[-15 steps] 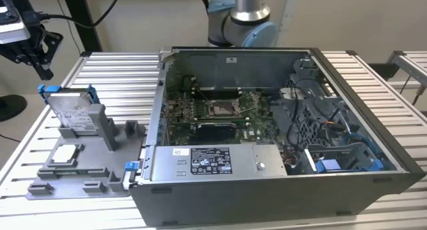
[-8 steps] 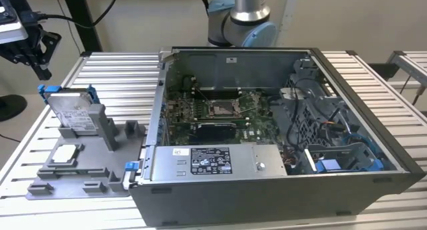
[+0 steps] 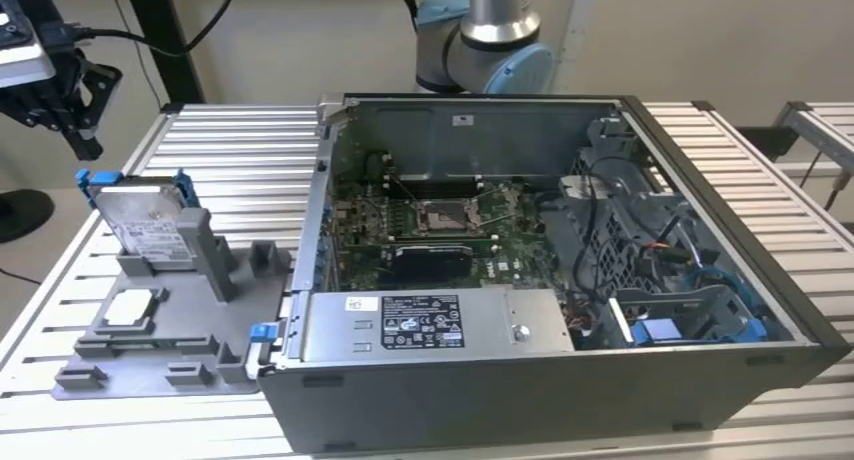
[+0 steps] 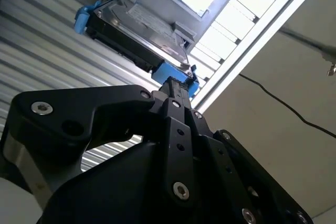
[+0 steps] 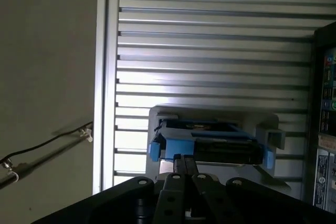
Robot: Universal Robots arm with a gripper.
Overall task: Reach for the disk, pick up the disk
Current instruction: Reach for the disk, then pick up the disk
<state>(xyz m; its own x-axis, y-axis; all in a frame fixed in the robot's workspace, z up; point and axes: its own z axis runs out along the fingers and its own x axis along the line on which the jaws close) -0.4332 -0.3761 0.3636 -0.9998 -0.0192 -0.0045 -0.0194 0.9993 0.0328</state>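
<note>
Gripper [image 5: 185, 161] looks pinched shut on nothing, and the frame edge cuts off half of it in the exterior view. The disk [image 5: 210, 141] sits just past the fingertips, untouched, standing on edge in a grey holder [image 3: 187, 320]. Only its bottom edge is in the slot.

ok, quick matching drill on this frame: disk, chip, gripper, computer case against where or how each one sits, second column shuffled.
Things
1. disk
2. chip
3. gripper
4. computer case

Places and states
A. open with its insides showing, on the slatted table, to the exterior view's right of the grey holder
B. lying flat in a recess of the holder
C. in the air, apart from the disk
D. standing on edge in the holder

Pairs: 1-D, 2-B, 3-C, 4-A
</note>
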